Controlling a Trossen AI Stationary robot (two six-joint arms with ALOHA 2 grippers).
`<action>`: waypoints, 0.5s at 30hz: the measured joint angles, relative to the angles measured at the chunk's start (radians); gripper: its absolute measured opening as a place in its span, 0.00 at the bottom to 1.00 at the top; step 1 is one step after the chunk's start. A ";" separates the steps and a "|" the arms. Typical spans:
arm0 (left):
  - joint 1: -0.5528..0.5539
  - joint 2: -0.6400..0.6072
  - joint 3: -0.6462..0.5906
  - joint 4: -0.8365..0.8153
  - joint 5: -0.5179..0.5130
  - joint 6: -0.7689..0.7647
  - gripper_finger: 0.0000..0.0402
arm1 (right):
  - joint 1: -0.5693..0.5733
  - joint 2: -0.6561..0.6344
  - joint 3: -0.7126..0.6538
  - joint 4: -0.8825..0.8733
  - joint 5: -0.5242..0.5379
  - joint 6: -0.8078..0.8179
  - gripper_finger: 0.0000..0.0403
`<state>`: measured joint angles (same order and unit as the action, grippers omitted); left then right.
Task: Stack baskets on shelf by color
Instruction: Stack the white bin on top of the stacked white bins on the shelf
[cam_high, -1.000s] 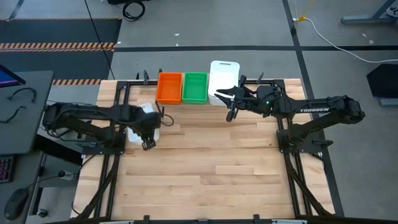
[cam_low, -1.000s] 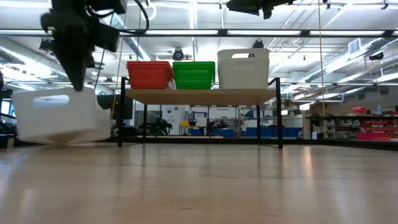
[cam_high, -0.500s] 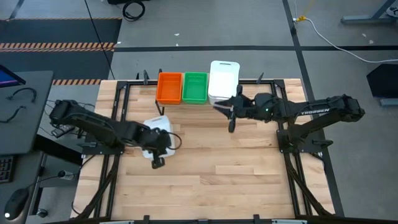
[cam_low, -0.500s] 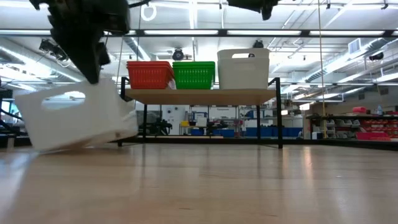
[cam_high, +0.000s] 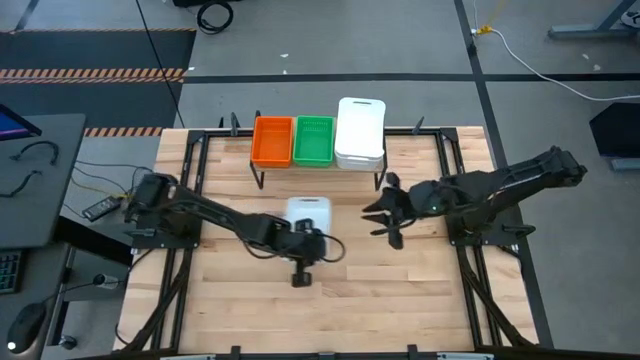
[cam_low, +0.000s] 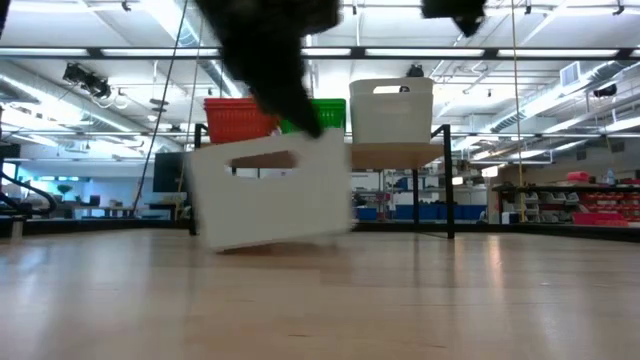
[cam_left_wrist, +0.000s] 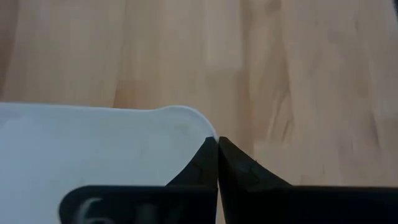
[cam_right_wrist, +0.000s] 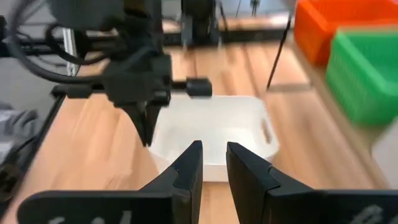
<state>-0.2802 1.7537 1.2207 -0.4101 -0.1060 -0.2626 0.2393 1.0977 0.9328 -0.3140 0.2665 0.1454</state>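
Note:
A white basket is at the table's middle, with my left gripper shut on its near rim. My right gripper hangs open to the right of it, with nothing between its fingers, facing that basket. On the shelf at the far edge stand an orange basket, a green basket and a white basket in a row. My left gripper pinches the rim of the white basket's near end wall, close to a rounded corner, between its two fingers. The fingers slant down from above and from the table's left. The basket hangs tilted, right side higher; I cannot tell if its low edge touches the table.
Black frame rails run along the table's left and right sides by the arm bases. The wooden top lies bare between the baskets and the near edge. The shelf's thin black legs stand at the far edge.
My left gripper has swept from the table's left side toward the middle and a little nearer, taking the white basket along, tilted. My right gripper has drawn back from the shelf toward the near edge, sunk a little and turned toward the basket.

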 joint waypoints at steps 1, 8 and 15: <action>0.000 0.029 0.040 0.001 -0.007 0.025 0.00 | 0.012 -0.012 0.017 -0.063 0.001 0.040 0.19; 0.004 0.178 0.213 0.030 -0.038 0.136 0.02 | 0.063 -0.071 0.046 -0.357 0.001 0.260 0.19; 0.016 0.167 0.216 0.071 -0.077 0.146 0.24 | 0.112 -0.046 0.032 -0.501 0.001 0.386 0.19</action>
<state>-0.2646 1.9206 1.4364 -0.3387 -0.1828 -0.1162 0.3514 1.0515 0.9649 -0.8150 0.2673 0.5310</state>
